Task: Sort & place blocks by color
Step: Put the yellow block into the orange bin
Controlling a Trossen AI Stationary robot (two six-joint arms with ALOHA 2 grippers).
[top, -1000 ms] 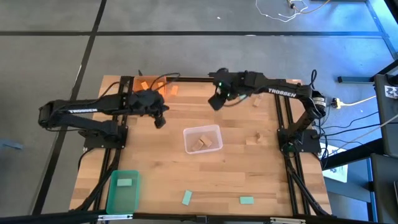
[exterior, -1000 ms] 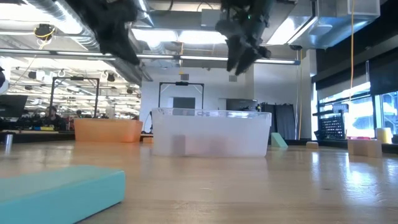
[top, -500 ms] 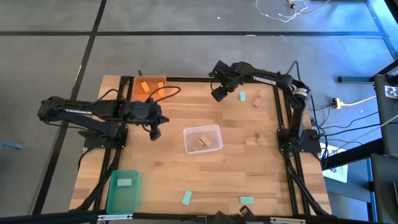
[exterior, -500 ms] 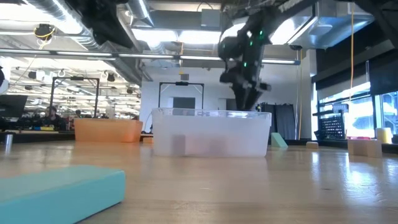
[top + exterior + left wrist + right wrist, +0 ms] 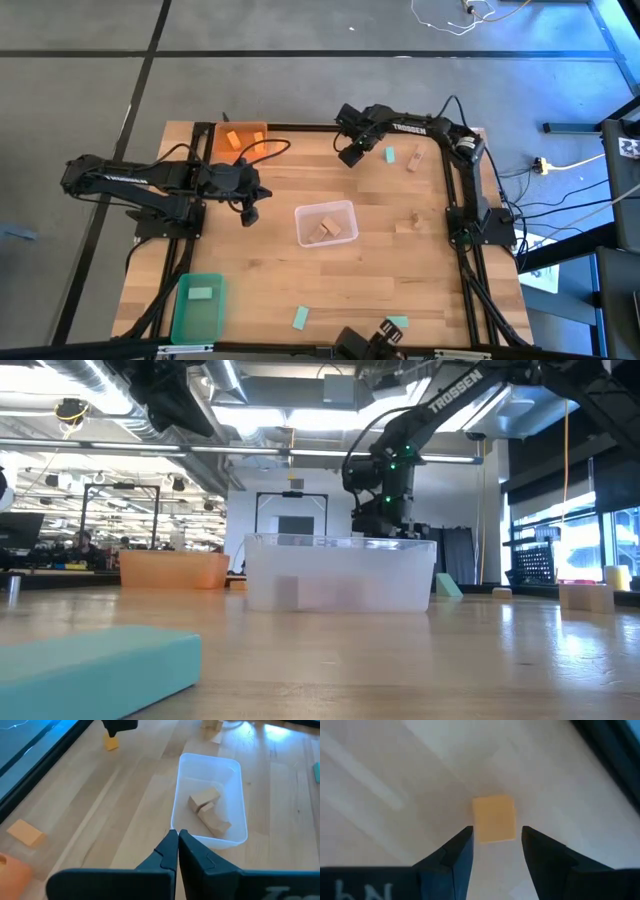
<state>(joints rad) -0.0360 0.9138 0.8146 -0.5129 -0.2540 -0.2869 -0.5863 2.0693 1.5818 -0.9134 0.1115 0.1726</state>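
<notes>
My right gripper (image 5: 496, 834) is open and points down over a small orange block (image 5: 494, 818) lying flat on the table near the far edge. Its fingers hang above the block, and they do not touch it. In the high view this gripper (image 5: 350, 155) hides the block. My left gripper (image 5: 177, 837) is shut, holds nothing and hovers left of the clear bin (image 5: 176, 805), which holds tan blocks (image 5: 209, 810). Another orange block (image 5: 25, 832) lies on the table beside the orange bin (image 5: 214, 140).
The green bin (image 5: 180, 318) at the near left holds one green block. Loose green blocks lie at the near edge (image 5: 300, 318), (image 5: 397, 322) and at the far right (image 5: 389, 154). Tan blocks (image 5: 412, 160), (image 5: 405, 225) lie on the right side.
My right gripper has come down toward the table at the far edge, over the orange block, while its arm has folded back toward the far right corner. My left gripper has moved a little toward the near edge, away from the orange bin.
</notes>
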